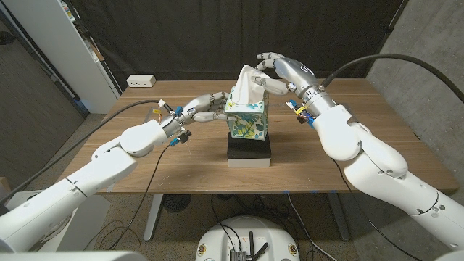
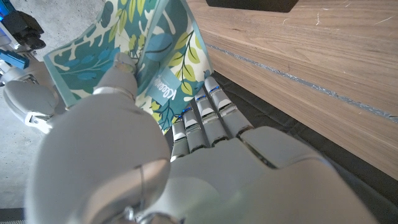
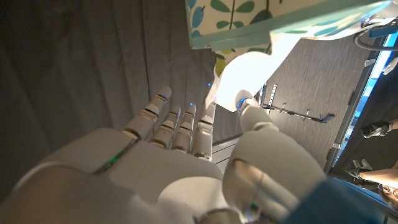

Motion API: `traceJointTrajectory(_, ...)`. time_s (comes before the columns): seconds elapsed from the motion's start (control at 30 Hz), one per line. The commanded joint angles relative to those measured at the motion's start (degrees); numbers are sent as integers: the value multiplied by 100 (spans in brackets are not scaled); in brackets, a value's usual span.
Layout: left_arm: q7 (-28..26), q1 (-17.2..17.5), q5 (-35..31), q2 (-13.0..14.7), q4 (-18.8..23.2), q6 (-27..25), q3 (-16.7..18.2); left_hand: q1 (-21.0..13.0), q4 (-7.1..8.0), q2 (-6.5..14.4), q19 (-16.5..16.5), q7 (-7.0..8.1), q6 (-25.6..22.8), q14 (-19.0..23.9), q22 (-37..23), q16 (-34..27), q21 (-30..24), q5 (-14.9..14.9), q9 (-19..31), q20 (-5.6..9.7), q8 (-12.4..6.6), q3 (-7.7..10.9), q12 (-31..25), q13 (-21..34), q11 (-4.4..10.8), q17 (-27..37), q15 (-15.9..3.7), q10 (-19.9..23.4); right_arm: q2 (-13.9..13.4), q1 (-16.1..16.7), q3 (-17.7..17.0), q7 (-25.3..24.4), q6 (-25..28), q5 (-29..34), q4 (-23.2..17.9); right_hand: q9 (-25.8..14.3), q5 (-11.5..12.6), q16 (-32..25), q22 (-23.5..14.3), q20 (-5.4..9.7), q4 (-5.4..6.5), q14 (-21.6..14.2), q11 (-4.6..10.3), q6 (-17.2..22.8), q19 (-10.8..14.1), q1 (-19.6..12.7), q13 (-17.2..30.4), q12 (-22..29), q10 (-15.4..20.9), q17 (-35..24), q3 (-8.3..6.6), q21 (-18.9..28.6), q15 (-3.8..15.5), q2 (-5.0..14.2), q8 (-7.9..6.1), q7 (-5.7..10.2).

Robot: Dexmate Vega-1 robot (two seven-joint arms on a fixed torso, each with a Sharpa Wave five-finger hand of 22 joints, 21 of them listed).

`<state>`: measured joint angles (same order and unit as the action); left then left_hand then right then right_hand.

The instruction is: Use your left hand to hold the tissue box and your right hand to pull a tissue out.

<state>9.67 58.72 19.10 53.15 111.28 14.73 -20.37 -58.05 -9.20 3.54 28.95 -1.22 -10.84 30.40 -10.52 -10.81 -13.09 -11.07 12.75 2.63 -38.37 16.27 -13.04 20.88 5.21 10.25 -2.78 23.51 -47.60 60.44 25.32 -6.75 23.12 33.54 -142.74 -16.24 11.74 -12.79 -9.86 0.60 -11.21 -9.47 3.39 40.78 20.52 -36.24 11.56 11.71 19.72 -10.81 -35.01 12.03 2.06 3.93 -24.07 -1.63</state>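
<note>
Tissue box [image 1: 248, 115] is held in the air, clear of the black block [image 1: 250, 150] mid-table, gripped at its side by the left robot hand [image 1: 206, 109]. Tissue [image 1: 246, 82] is next to the open right robot hand [image 1: 272, 71]. Pull is best drawn straight up, box kept held still.

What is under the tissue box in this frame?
The tissue box is held in the air, clear of the black block with a white base on the wooden table. The left hand holds the box's side.
</note>
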Motion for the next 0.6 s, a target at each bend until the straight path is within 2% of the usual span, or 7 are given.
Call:
traceJointTrajectory(0.03,-56,77,-23,27,70,-13,36,-5,-3,47,13,-25,-14,41,-14,-28,27,-36,18,138,-27,57,-7,14,2,9,-738,73,65,100,81,-73,51,447,-19,-122,-17,-3,-21,11,17,-105,-3,196,68,-232,26,51,121,-25,41,-4,278,-107,-202,23)
traceJointTrajectory(0.2,-51,90,-10,31,75,-2,47,-1,-4,53,9,-28,-10,38,-14,-26,30,-37,18,138,-26,66,-3,17,0,9,-740,72,136,117,155,-120,81,711,-3,-286,-21,-15,-20,52,-4,-185,57,301,153,-590,49,77,284,-27,30,7,326,-175,-430,76)
traceJointTrajectory(0.23,-52,90,-19,36,78,-8,48,-1,-4,52,9,-32,-9,38,-14,-26,30,-37,18,137,-26,67,-2,18,-3,9,-738,71,153,133,174,-190,53,785,20,-363,-20,-24,-20,62,-9,-232,94,380,199,-775,61,87,358,-28,20,13,351,-200,-549,98)
traceJointTrajectory(0.33,-54,97,-16,34,72,5,55,1,-5,52,10,-32,-11,37,-14,-25,30,-37,18,136,-27,70,-2,19,-11,8,-738,73,213,166,219,-321,5,986,64,-723,-55,-93,-24,182,36,-450,156,758,359,-1391,104,129,677,-58,84,30,474,-269,-1103,207)
traceJointTrajectory(0.4,-39,93,1,29,61,18,55,3,-5,55,9,-36,-2,36,-14,-24,31,-37,18,136,-24,74,2,20,-17,9,-732,66,248,186,223,-375,-45,1056,89,-867,-62,-108,-25,263,49,-491,180,943,407,-1581,118,131,761,-72,121,34,523,-238,-1333,258)
traceJointTrajectory(0.5,-33,87,4,23,46,28,54,16,-1,50,8,-32,-8,37,-14,-24,32,-35,18,136,-26,73,1,22,-1,9,-736,71,292,204,247,-428,-96,1210,124,-1030,-88,-129,-25,336,51,-551,208,1063,481,-1789,133,134,861,-82,186,44,585,-226,-1563,210)
traceJointTrajectory(0.6,-20,76,9,15,26,44,52,17,-4,48,10,-31,-9,31,-14,-20,32,-35,18,139,-27,77,5,24,10,8,-744,67,336,204,270,-379,-102,1336,134,-1029,-111,-147,-24,384,57,-604,294,1140,515,-1891,140,137,919,-85,223,46,657,-218,-1633,160)
